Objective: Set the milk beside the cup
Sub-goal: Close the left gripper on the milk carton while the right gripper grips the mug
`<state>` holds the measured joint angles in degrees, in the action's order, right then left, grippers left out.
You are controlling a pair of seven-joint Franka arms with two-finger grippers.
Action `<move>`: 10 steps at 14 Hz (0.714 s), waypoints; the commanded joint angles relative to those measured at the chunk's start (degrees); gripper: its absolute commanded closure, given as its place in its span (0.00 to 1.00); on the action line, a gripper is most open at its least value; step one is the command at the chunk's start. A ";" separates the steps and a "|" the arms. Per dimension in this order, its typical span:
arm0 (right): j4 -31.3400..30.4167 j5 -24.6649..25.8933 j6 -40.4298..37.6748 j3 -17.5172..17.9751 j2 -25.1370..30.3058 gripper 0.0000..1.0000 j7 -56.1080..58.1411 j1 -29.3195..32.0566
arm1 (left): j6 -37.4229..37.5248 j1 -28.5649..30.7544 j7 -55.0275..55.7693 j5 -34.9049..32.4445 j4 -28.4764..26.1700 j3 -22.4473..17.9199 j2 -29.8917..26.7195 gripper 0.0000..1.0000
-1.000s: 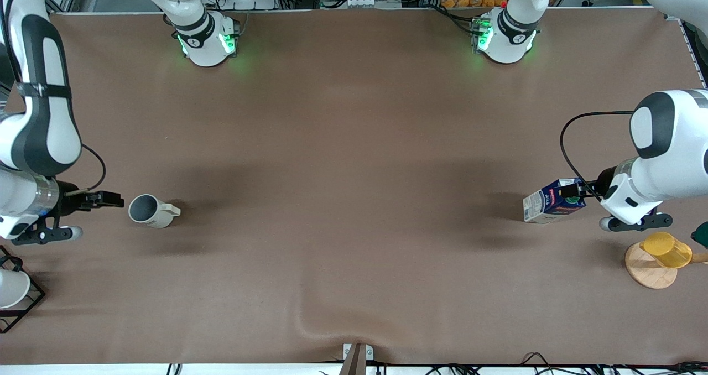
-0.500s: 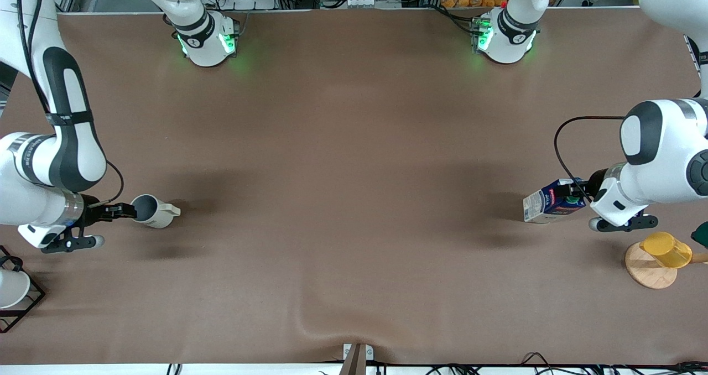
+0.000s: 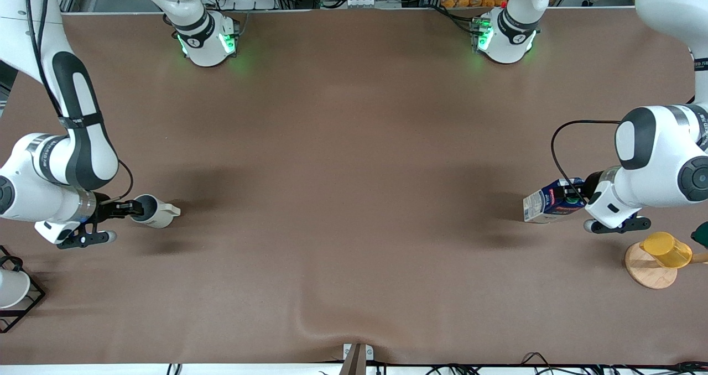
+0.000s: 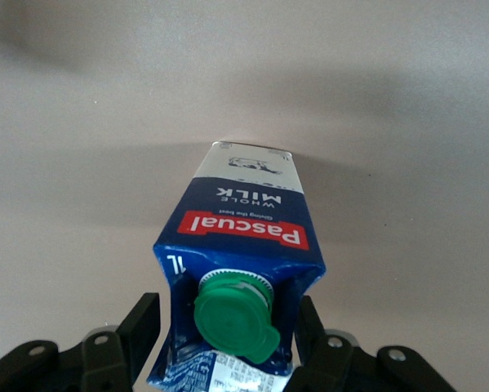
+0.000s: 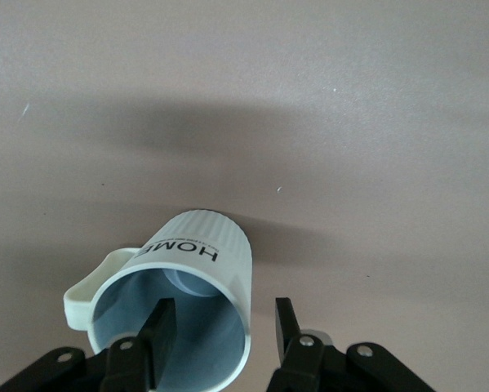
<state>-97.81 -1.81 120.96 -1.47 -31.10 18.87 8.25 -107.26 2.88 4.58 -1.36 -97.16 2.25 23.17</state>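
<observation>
Since wanted beside the cup (image 3: 155, 211) at nine o'clock, began closing on the milk (image 3: 547, 202), at three o'clock on the worktop (image 3: 354, 142), near its cap with the left gripper (image 4: 228, 318). Straddled the cup's wall with the right gripper (image 5: 220, 327), jaws apart, perhaps to steady it. Noted yellow cup (image 3: 666, 249) on wooden disc (image 3: 644, 272) at four o'clock of the milk; saw nothing between milk and cup.

The milk (image 3: 550, 203) is standing upright on the tabletop (image 3: 354, 159) toward the left arm's end, a dark blue gable-top carton with a round green screw cap, a red label band and a white panel near its base. The cup (image 3: 154, 212), an off-white ribbed mug with a grey interior and a stubby handle, is sitting upright toward the right arm's end, well apart from the milk.
</observation>
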 commanded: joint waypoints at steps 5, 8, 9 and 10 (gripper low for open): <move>-0.81 -0.39 1.38 0.59 -0.01 1.00 1.17 1.42 | -0.49 -0.24 0.07 -1.28 0.39 0.04 0.12 0.47; -0.72 -0.39 1.30 0.59 0.08 1.00 1.17 1.15 | -0.14 -0.24 0.16 -1.28 0.57 0.04 -0.32 0.50; -0.46 -0.39 0.86 0.67 0.25 1.00 0.74 1.07 | -0.05 -0.33 0.25 -1.28 0.66 0.13 -0.41 0.50; -0.19 -0.48 -0.10 0.76 1.04 1.00 0.21 0.54 | -0.05 -0.33 0.42 -1.28 0.83 0.13 -0.50 0.50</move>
<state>-98.18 -1.87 121.57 -1.56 -31.12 19.26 8.56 -107.37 2.84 4.58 -1.36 -96.82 2.32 23.17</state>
